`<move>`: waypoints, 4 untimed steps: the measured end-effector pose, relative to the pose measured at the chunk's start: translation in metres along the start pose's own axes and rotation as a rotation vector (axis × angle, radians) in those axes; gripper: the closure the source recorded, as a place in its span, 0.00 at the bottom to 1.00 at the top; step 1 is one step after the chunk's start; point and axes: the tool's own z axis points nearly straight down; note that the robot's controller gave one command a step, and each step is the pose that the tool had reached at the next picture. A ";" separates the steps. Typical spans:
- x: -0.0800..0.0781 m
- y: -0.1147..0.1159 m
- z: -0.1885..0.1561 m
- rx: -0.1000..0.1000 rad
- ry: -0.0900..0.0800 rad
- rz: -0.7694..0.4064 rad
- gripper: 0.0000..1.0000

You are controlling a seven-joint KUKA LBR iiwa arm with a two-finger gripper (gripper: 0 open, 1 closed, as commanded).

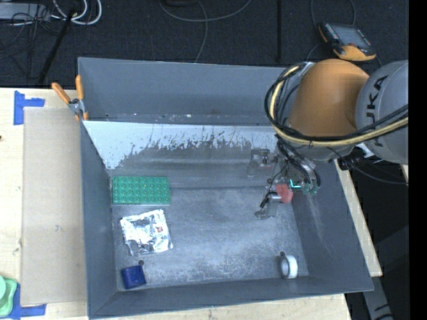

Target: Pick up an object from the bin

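My gripper (pixel 268 202) hangs over the right half of the bin, a little above the floor and near the right wall. A small red block (pixel 284 193) shows right against it, just under the wrist; whether it is gripped or only lies beside the gripper I cannot tell. Nearest on the floor is a small white ring-shaped roll (pixel 288 266), at the front right corner and well apart from the gripper.
On the bin's left side lie a green studded plate (pixel 140 190), a crumpled silver packet (pixel 145 232) in front of it, and a small blue block (pixel 133 276) at the front left corner. The arm's orange cover and cables hang over the right wall.
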 end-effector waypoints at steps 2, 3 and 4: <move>-0.014 -0.139 0.111 0.001 -0.023 -0.212 0.00; -0.013 -0.140 0.109 0.002 -0.013 -0.215 1.00; -0.017 -0.134 -0.034 0.005 -0.019 -0.233 1.00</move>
